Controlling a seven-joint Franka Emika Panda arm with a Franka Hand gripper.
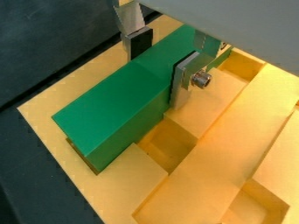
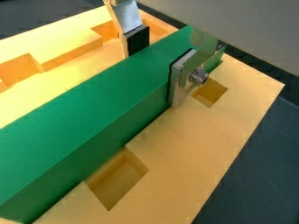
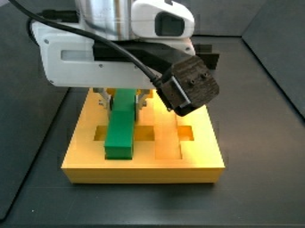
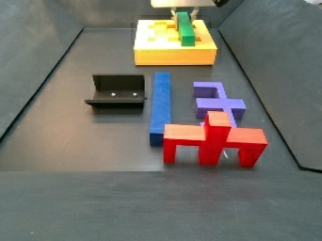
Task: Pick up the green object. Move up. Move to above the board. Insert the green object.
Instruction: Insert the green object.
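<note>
Green object (image 2: pixel 93 122): a long, flat, plain green rectangular bar with sharp edges and smooth unmarked faces, shown in both wrist views lying lengthwise on top of the board (image 2: pixel 222 157); in a side view (image 3: pixel 120 129) it is seen running from the board's far edge toward its near edge, along the 12-to-6 o'clock line, left of the board's centre. Board: a thick yellow-orange slab with square holes and lengthwise grooves, seen in a side view (image 4: pixel 157 52) at 12 o'clock on the dark floor. Gripper (image 1: pixel 158 66): placed over the board, its flat silver plates with dark pads closed against the two long sides of the green object near its far end; one finger (image 2: pixel 184 77) is pressed flat to the bar's side face, and the bar is gripped between the pair. Whether the bar's underside is seated in a groove or merely resting on the surface cannot be told. Also recorded in a side view: a fixture (image 4: pixel 116 92) at 9 o'clock, a blue bar (image 4: pixel 158 105) at the centre, a purple block (image 4: pixel 219 99) at 3 o'clock, and a red block (image 4: pixel 214 141) at 5 o'clock, all well apart from the board.
</note>
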